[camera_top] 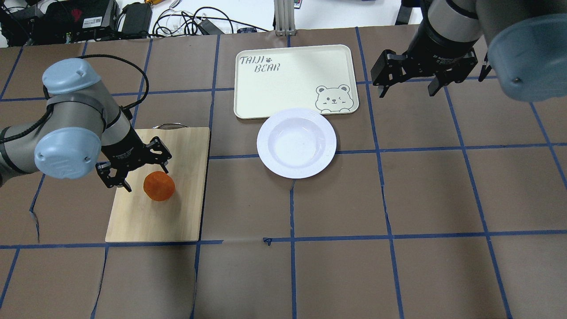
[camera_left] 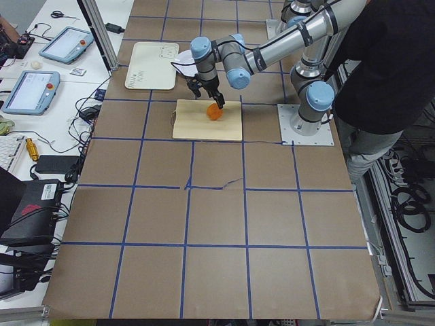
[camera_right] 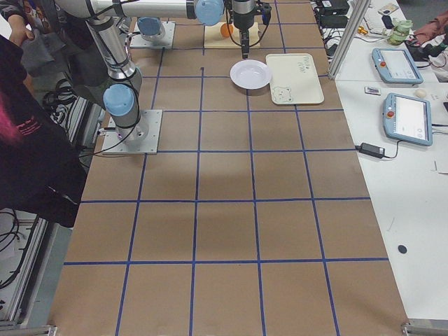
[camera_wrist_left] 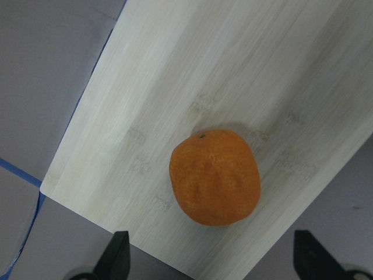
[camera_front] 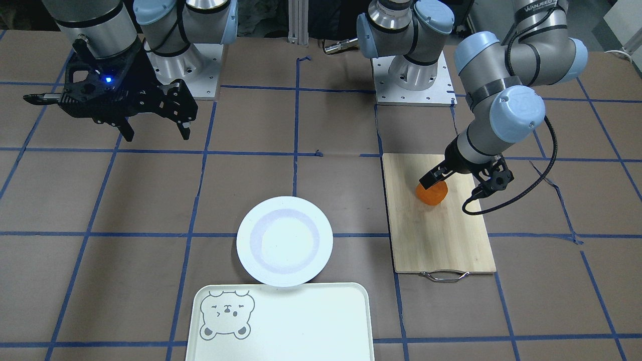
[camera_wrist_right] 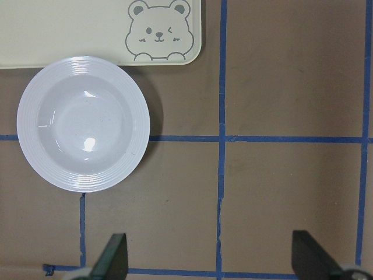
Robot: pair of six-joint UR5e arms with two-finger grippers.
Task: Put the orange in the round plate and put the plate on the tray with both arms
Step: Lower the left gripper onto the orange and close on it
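As the left hand (camera_top: pixel 147 179) hovers (spread wide), orange (camera_top: pixel 158 186) sits beneath.

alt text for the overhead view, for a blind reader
The left gripper, open, hangs over the orange on a bamboo cutting board. The empty round plate lies mid-table beside the tray; the right gripper hovers open at upper right.

The bottom edge of the front-facing view cut off the pale cream rectangular plastic tray (camera_front: pixel 301 321). There the left gripper (camera_front: pixel 455 184) covered the small round bright-orange fruit (camera_front: pixel 434 195) at its 11 o'clock edge. Both wrist views showed only the jaws' tips.
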